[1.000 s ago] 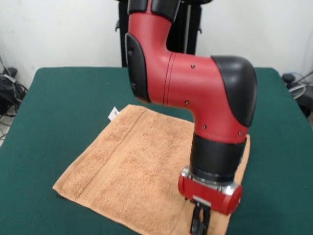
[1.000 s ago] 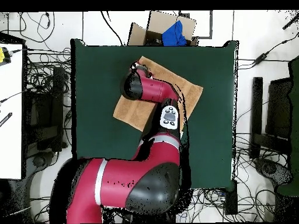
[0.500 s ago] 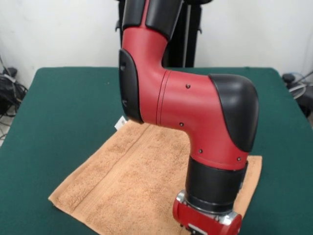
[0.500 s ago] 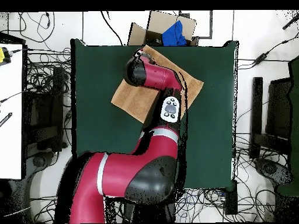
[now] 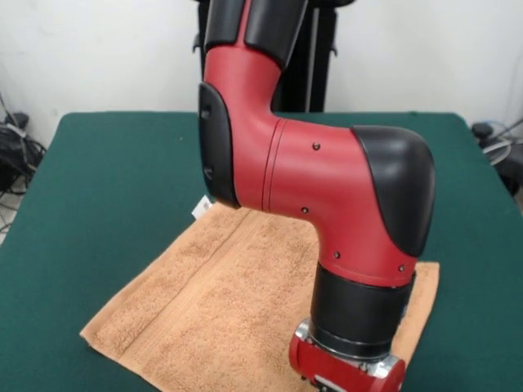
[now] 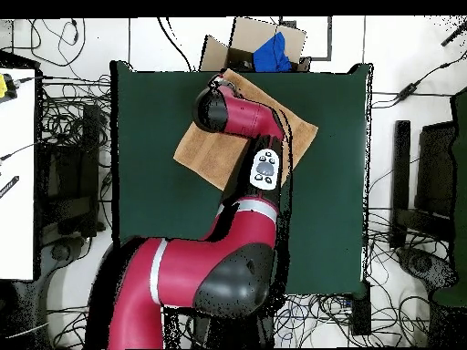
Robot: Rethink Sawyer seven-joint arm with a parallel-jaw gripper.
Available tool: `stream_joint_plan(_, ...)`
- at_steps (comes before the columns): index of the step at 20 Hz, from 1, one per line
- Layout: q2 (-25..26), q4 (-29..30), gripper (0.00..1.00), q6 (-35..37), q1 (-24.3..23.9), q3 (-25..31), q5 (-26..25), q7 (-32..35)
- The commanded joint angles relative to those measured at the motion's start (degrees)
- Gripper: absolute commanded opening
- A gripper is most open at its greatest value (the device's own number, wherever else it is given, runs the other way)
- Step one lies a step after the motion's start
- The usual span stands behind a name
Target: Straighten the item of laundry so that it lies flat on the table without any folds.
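Note:
The light orange-tan towel lies spread on the dark green table, turned like a diamond, with a small white tag at its far corner. In the overhead view the towel lies near the table's top edge. My red arm covers much of its middle. My gripper is low over the towel's corner next to that table edge. In the front view only the red wrist shows at the bottom edge, and the gripper itself is cut off below it.
A cardboard box with a blue cloth stands just beyond the table edge closest to the gripper. Cables lie on the floor all round the table. A white desk stands at the left.
Over the last second the arm reached further toward the front camera's side and the towel slid with it toward that table edge. In the last half second almost nothing moved.

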Motion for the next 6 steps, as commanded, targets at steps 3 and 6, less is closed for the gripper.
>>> stream_joint_plan(3, -3.7, 16.7, 0.0, 0.7, 2.4, -0.2, -2.5, 9.0)
stream_joint_plan(6, -3.9, 17.5, 0.0, 0.3, 2.5, -0.9, -2.6, 8.6)
